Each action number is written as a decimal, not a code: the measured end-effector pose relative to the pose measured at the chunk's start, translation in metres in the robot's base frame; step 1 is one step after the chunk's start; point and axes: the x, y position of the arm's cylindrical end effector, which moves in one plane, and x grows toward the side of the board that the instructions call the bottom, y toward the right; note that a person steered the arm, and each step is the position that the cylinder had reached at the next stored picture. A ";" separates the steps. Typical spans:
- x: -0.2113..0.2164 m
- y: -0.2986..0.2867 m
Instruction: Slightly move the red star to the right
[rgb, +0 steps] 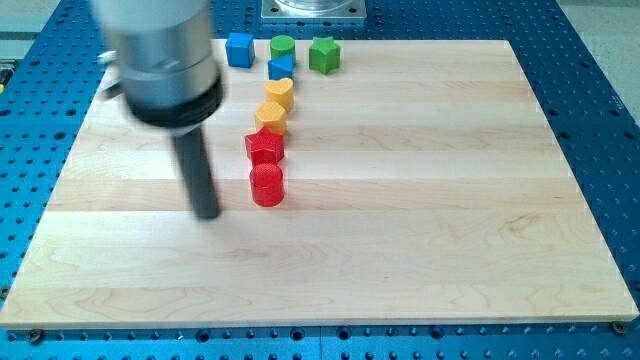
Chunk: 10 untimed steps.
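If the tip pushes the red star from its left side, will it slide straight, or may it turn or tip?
The red star looks low and flat-based, so it probably slides, not tips. Its points may make it rotate under an off-centre push. The red cylinder and a yellow block appear to touch it, so may shift too. My tip sits left.

Bright even overhead light, soft short shadows under blocks, arm housing motion-blurred, bg sharp, no glare

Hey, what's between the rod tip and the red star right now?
Nothing: in the camera view only bare wooden board separates my tip from the red star, up to its right.
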 end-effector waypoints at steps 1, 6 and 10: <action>0.036 0.058; 0.053 0.424; 0.075 0.188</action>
